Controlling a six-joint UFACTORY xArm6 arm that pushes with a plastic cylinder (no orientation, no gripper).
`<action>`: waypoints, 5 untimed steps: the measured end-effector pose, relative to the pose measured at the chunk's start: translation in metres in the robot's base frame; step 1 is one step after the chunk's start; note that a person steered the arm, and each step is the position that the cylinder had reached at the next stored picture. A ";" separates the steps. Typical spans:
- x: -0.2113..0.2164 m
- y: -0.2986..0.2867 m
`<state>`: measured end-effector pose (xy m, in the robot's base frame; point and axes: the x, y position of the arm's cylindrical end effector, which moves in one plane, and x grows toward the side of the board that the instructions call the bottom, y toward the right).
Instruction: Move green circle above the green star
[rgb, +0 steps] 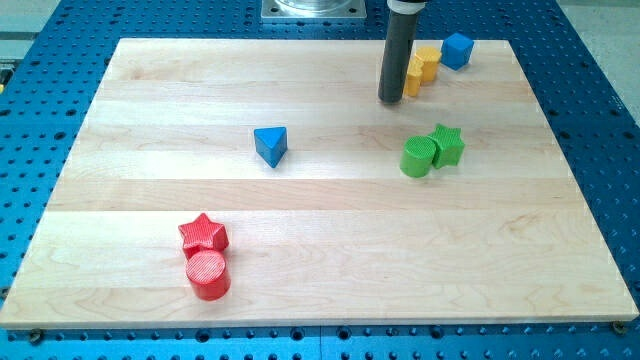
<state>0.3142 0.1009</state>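
Observation:
The green circle (417, 157) is a short cylinder on the wooden board (150, 130), at the view's right of centre. The green star (447, 144) touches its right side, slightly higher in the view. My tip (390, 99) stands on the board above and a little left of the green circle, apart from it. The rod rises to the view's top edge. The tip is just left of a yellow block (421, 68), close to it; I cannot tell whether they touch.
A blue cube (457, 49) sits near the board's top edge, right of the yellow block. A blue triangle (271, 145) lies left of centre. A red star (204, 234) and a red cylinder (208, 274) touch at the lower left.

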 end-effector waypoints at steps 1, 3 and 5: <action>0.004 0.003; 0.089 0.129; 0.211 0.082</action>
<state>0.5253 0.1829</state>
